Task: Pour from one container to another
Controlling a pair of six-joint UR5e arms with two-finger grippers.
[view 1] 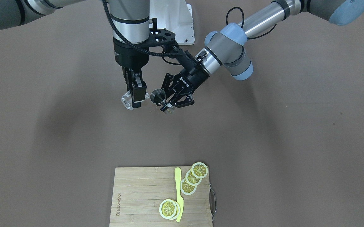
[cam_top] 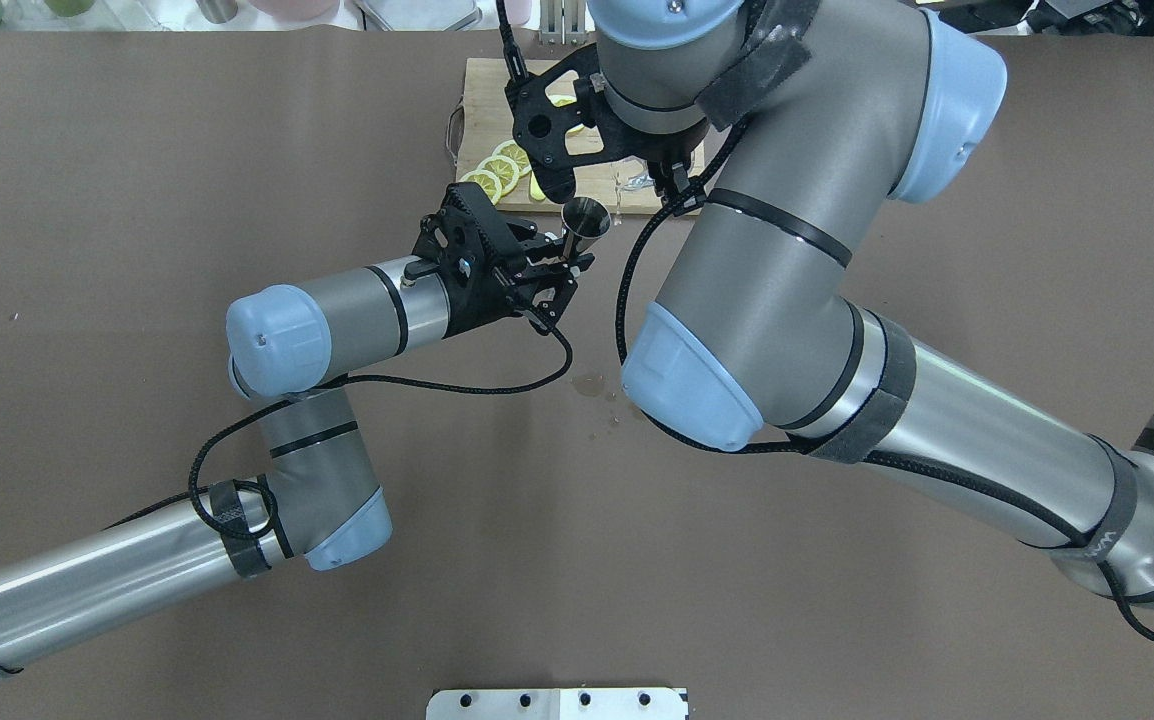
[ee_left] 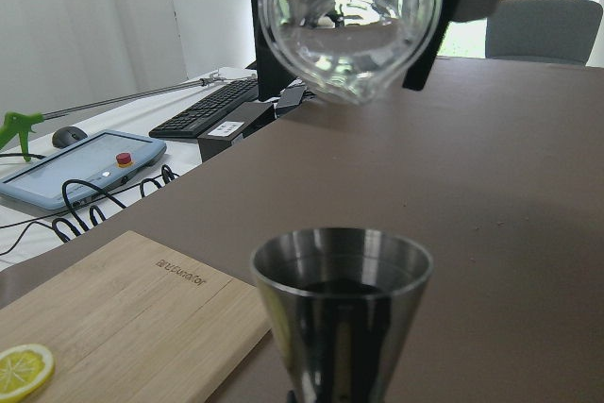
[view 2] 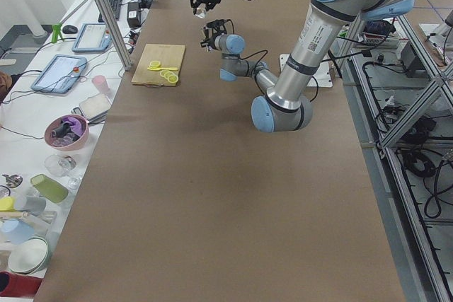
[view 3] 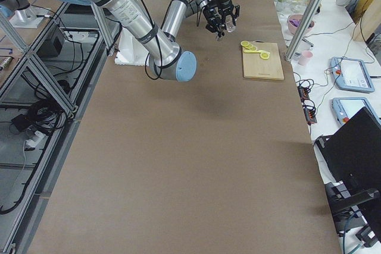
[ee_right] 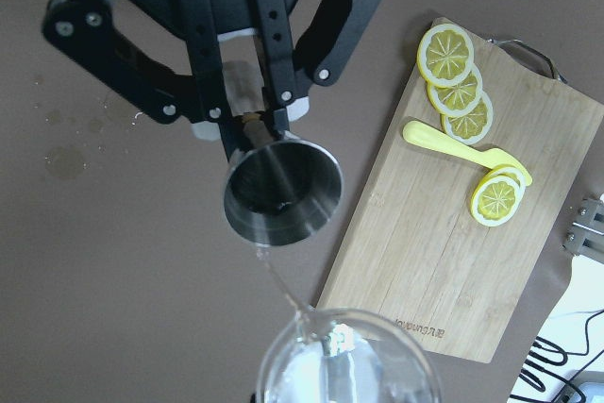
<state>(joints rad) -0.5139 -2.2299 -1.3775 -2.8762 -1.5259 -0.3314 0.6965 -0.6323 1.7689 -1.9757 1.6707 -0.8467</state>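
My left gripper (view 1: 167,104) is shut on a steel jigger (view 1: 158,96), gripping it at the waist, mouth up and tilted a little. My right gripper (view 1: 135,100) is shut on a clear glass (view 1: 126,101), which is tipped over beside and above the jigger. In the right wrist view a thin clear stream (ee_right: 280,282) runs from the glass (ee_right: 344,361) down to the rim of the jigger (ee_right: 283,191). The left wrist view shows the glass's mouth (ee_left: 349,25) hanging over the jigger (ee_left: 340,313), which looks dark inside. The overhead view shows the jigger (cam_top: 584,217), but the right arm hides most of the glass.
A bamboo cutting board (view 1: 137,195) with lemon slices (view 1: 193,177) and a yellow knife (view 1: 179,195) lies on the far side of the brown table. Wet spots (cam_top: 592,385) mark the tabletop near the robot. Both arms cross close together above the table's middle.
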